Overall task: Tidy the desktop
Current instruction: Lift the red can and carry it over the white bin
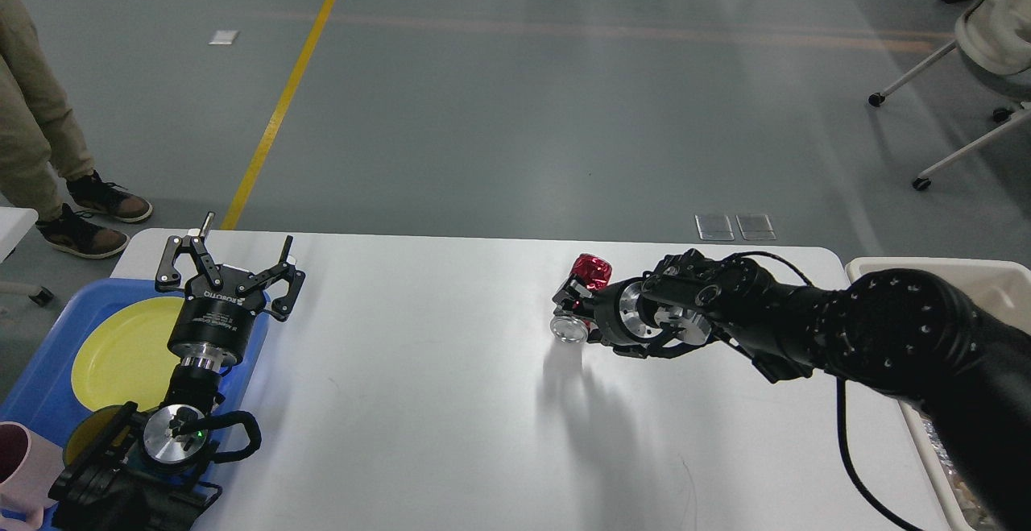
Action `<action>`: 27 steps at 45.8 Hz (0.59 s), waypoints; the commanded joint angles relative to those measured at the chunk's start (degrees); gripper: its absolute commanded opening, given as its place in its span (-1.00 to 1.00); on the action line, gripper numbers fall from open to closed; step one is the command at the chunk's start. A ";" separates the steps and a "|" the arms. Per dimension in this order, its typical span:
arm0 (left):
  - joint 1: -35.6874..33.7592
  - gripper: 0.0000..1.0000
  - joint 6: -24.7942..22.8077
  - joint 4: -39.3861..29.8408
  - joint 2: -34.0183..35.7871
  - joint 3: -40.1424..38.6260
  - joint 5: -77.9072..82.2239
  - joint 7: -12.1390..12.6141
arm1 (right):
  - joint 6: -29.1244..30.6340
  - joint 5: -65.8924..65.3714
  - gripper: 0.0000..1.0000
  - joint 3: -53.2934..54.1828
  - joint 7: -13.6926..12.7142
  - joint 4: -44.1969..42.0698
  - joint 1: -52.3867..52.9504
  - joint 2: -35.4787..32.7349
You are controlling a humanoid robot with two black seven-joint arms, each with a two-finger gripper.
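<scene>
Above the white tabletop (419,370), the right gripper (581,299) jaws hold a crushed red can (592,271); left gripper (229,261) jaws stand wide.
</scene>
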 commanded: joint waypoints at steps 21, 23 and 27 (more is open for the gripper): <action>0.00 0.93 0.09 0.00 0.00 0.00 -0.08 0.00 | 22.88 -1.88 -1.00 -16.68 -1.98 30.75 37.55 -15.41; 0.00 0.93 0.09 0.00 0.00 0.00 -0.08 0.00 | 25.16 -1.88 -1.00 -18.08 -1.98 31.98 40.10 -15.32; 0.00 0.93 0.09 0.00 0.00 0.00 -0.08 0.00 | 30.26 -1.80 -1.00 -20.02 -2.07 33.39 43.88 -15.67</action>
